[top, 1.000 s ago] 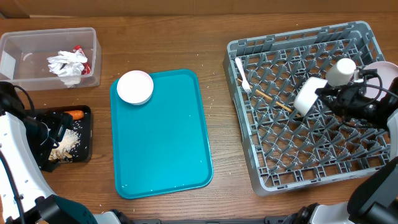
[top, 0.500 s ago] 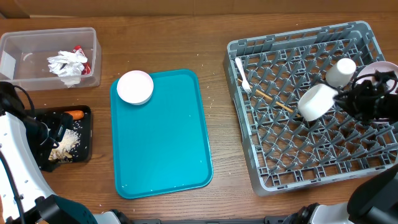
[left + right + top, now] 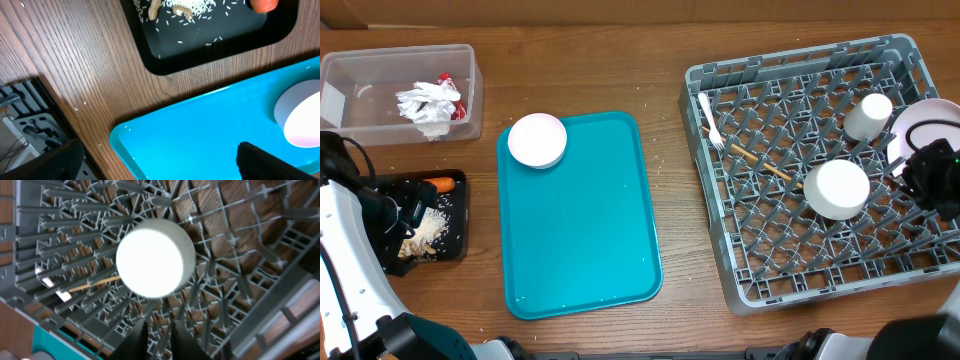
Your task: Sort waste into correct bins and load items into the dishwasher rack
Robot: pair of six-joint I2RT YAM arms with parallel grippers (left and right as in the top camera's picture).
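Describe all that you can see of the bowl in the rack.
The bowl is small, round, plain white and smooth. It sits among the pegs of the rack, right of centre, apparently mouth down. Only the rack touches it; the right gripper is near but apart.

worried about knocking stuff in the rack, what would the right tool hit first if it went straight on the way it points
Most likely the upturned white bowl in the dishwasher rack, dead ahead of the right tool; depth unclear.
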